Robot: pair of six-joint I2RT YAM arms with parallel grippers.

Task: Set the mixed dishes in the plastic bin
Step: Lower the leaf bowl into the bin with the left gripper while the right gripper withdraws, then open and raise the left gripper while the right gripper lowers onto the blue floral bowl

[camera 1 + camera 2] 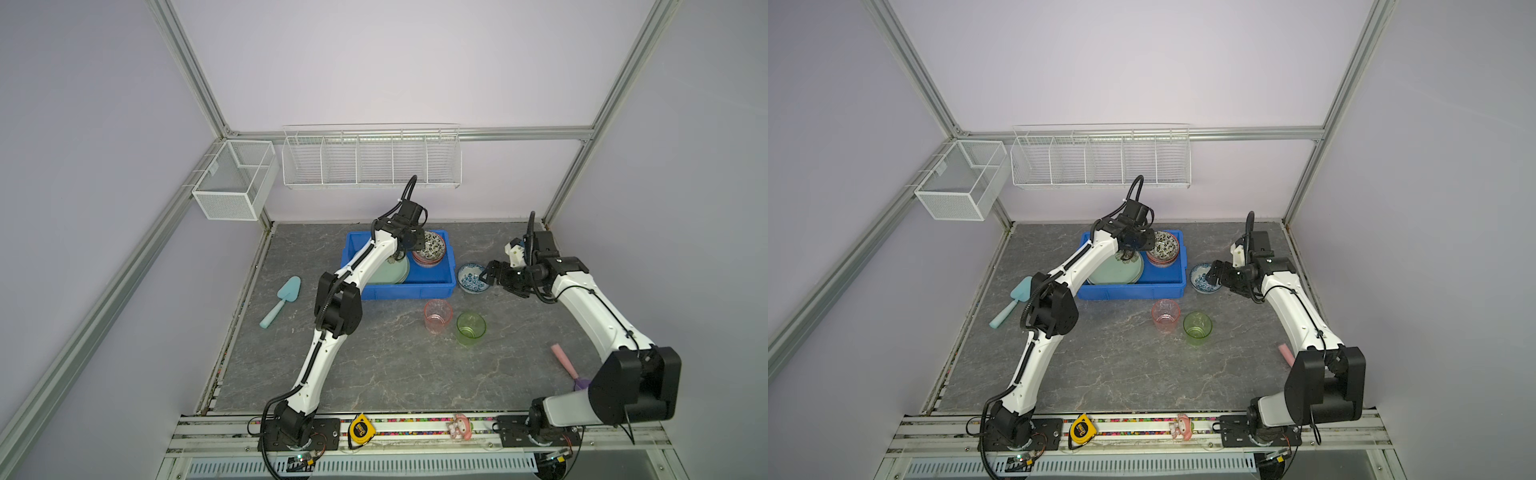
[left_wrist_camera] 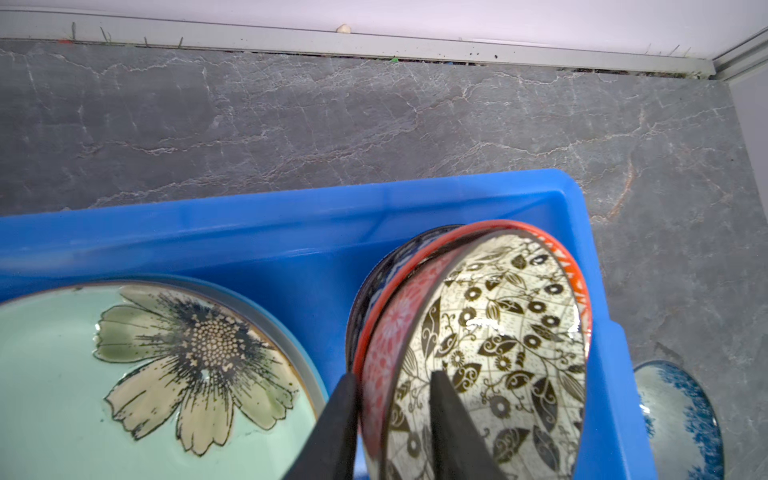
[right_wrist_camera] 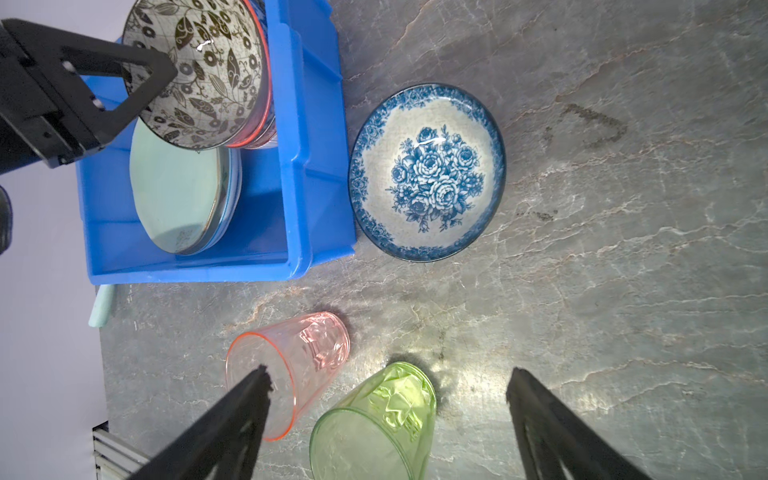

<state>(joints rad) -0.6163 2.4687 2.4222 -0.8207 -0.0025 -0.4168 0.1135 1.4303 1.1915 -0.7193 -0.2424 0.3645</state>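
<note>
Blue-floral bowl (image 1: pixel 467 281) sat on tabletop (image 1: pixel 374 365) beside bin (image 1: pixel 407 291) right wall; right end effector (image 1: pixel 485 279) nearer, wide open, empty, clear of its rim. Left end effector (image 2: pixel 390 376) straddled leaf-patterned bowl (image 2: pixel 498 332) in bin, grip unclear.

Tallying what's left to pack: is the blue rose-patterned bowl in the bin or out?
Out. The blue rose bowl sits upright on the table, just beside the blue bin, outside its wall.

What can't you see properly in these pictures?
- Scoop: both top views, blade mostly behind right arm.
- Plates under green flower plate: right wrist view, only edges show.
- Bowls under leaf bowl: left wrist view, only rims.
- Blue floral bowl: left wrist view, cut by frame edge.
</note>
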